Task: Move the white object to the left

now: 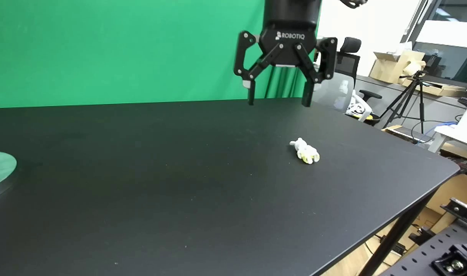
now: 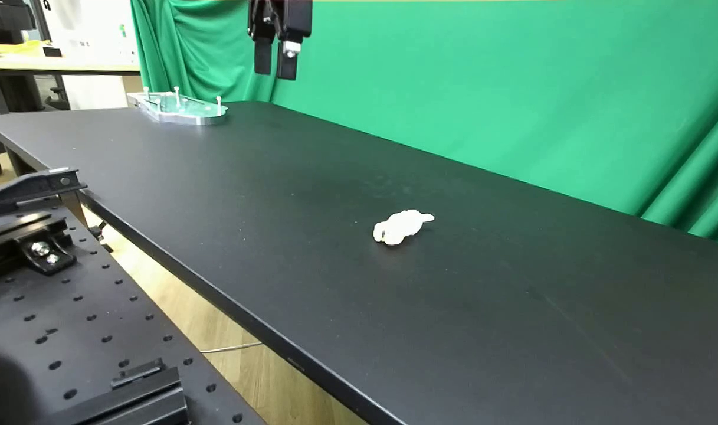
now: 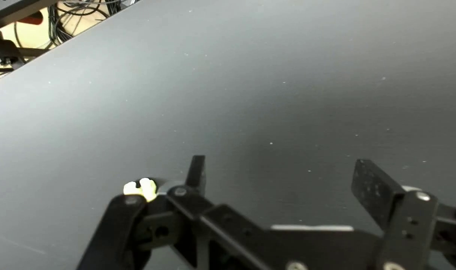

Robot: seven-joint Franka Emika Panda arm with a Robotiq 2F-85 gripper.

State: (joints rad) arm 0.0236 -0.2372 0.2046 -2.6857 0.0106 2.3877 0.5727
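The white object is a small lumpy off-white thing with some yellowish parts. It lies on the black table (image 1: 160, 172) and shows in both exterior views, as the white object (image 1: 305, 152) and the white object (image 2: 402, 226). In the wrist view, part of the white object (image 3: 148, 189) shows beside the left finger, with the rest hidden behind the gripper linkage. My gripper (image 1: 279, 101) is open and empty, high above the table, and apart from the object. It also shows in an exterior view as the gripper (image 2: 275, 71) and in the wrist view as the gripper (image 3: 280, 168).
A pale green disc (image 1: 0, 166) sits at the table's edge of view. A clear plate with upright pegs (image 2: 184, 111) stands at the table's far end in an exterior view. A green curtain (image 1: 122, 53) hangs behind the table. A perforated black base (image 2: 99, 319) adjoins the table edge.
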